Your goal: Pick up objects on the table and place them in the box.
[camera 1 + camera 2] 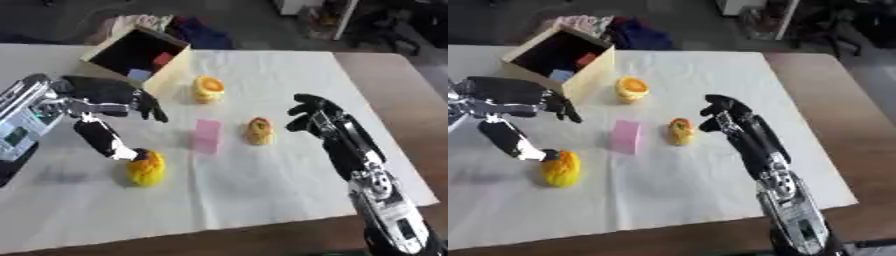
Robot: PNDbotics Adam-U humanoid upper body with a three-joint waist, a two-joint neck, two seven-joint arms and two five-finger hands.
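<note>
Left hand (109,97) hovers open, fingers spread wide, thumb tip above the bumpy yellow fruit-shaped toy (145,168) on the white-covered counter (289,180). Right hand (317,120) hangs relaxed, fingers empty, beside the small yellow-red toy (259,131). The pink rectangular block (207,135) lies between; the open cardboard box (166,70) sits far left.
</note>
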